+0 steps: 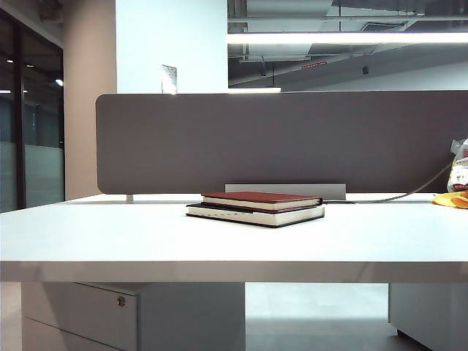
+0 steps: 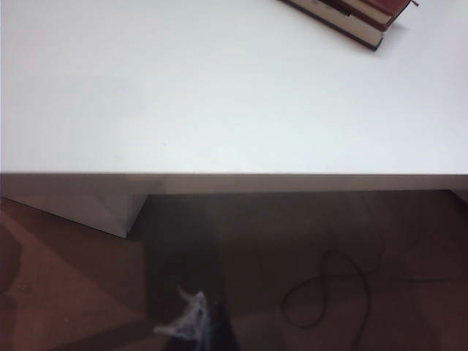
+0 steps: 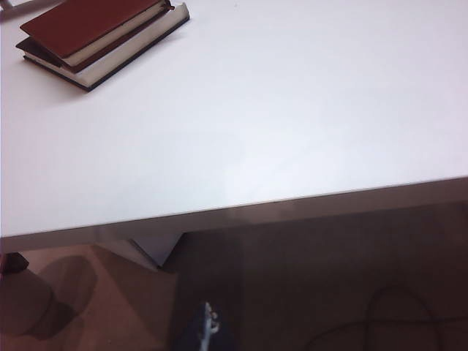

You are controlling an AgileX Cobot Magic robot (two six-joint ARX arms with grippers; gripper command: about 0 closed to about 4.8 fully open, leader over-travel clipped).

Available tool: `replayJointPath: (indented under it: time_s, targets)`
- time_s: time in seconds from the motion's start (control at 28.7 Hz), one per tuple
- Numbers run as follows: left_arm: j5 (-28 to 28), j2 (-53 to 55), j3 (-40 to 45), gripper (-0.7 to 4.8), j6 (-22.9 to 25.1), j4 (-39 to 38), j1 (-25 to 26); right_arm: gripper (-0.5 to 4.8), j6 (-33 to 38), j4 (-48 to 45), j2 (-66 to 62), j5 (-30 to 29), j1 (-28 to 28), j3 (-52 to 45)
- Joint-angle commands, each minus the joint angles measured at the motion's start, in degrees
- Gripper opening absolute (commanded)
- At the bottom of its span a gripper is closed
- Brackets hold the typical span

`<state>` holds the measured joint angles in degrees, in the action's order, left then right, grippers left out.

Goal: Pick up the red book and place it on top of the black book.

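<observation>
Two books make one stack near the middle of the white surface [image 1: 88, 234] in the exterior view: the red book [image 1: 262, 199] lies flat on the black book [image 1: 252, 214], its edges set a little back from the black cover's near edge. Behind them stands a grey divider panel [image 1: 278, 139]. At the right border a yellow thing [image 1: 452, 199] and a pale packet [image 1: 459, 170] are cut off, too little showing to name them. Neither arm shows here. Below the surface a drawer unit [image 1: 80, 314] is partly in shade.

In the left wrist view the stack is cropped at the frame's corner: only a strip of the red book [image 2: 387, 9] and the black book's page edge [image 2: 351, 25] show. The surface [image 2: 183, 95] fills most of the frame, the floor lies beyond its edge with a looped cable [image 2: 329, 289], and the left gripper can't be made out, so I cannot tell how its jaws stand.

In the right wrist view the red book [image 3: 88, 25] sits askew on the black book [image 3: 110, 64], well apart from the camera. The right gripper's fingertips show at the bottom edge; its jaws are closed on nothing.
</observation>
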<state>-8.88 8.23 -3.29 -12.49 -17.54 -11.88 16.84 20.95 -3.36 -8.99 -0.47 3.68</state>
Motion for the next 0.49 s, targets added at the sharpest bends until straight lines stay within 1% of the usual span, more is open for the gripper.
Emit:
replayJointPath:
  time_s: [0.03,0.24,0.35,0.42,0.49]
  targets:
    - [0.2,0.0,0.8,-0.05,0.0,1.4,0.0,-0.03,-1.7,-0.4,0.0,0.0,0.1,-0.1]
    - [0.3,0.0,1.0,-0.05,0.1,2.3,0.0,-0.02,-2.1,-0.4,0.0,-0.2,0.1,-0.1]
    - [0.0,0.0,1.0,-0.05,0.0,2.3,0.0,-0.01,-2.1,-0.4,0.0,-1.9,0.1,-0.1]
    - [-0.9,0.1,1.0,-0.04,0.0,2.3,0.0,-0.01,-2.1,-0.5,0.0,-3.0,0.2,-0.1]
    - [-2.8,0.0,1.0,-0.02,0.0,2.4,0.0,-0.01,-2.1,-0.4,0.0,-2.7,0.4,-0.1]
